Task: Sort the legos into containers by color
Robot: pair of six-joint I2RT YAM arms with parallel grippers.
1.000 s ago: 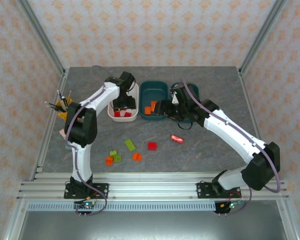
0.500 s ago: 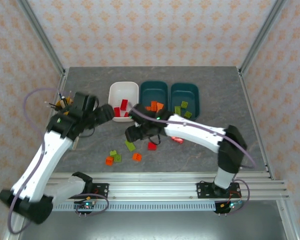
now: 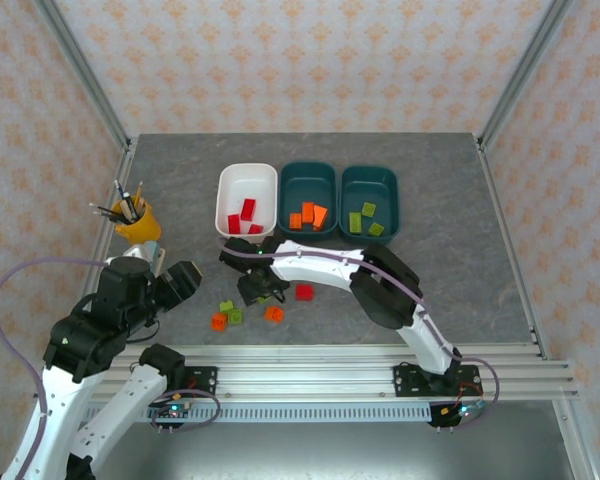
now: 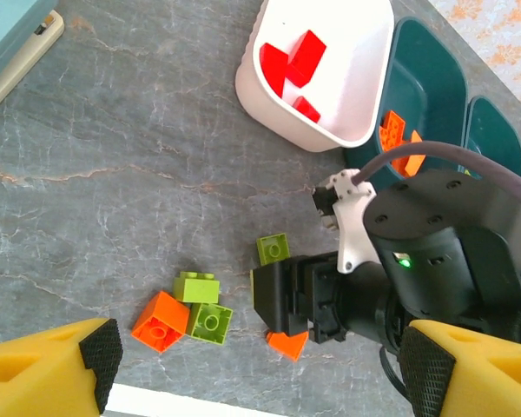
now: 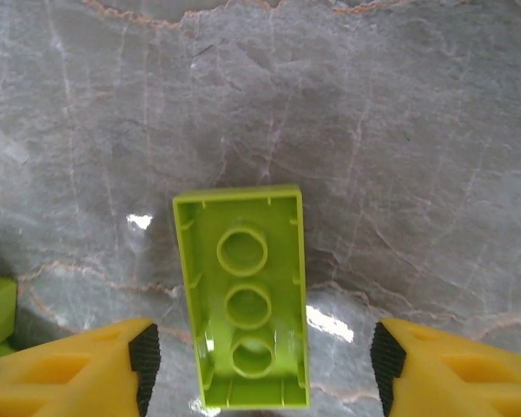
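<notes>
Right fingers (image 5: pixel 78 369) spread, straddling a lime-green oblong plastic brick (image 5: pixel 247 304) without touching it; brick hollow side up, flat on the grey marbled bench (image 5: pixel 373 130). Left fingers (image 4: pixel 35 369) spread wide, gripping nothing, hovering over the bench's near left. Near the straddled brick: a red square brick (image 3: pixel 304 292), an orange square brick (image 3: pixel 274 313), and a cluster of one orange and two lime bricks (image 4: pixel 204 306). Farther back, three plastic tubs in a row: white tub (image 3: pixel 247 183) with red bricks, middle teal tub (image 3: pixel 308 185) with orange, right teal tub (image 3: pixel 370 185) with lime.
</notes>
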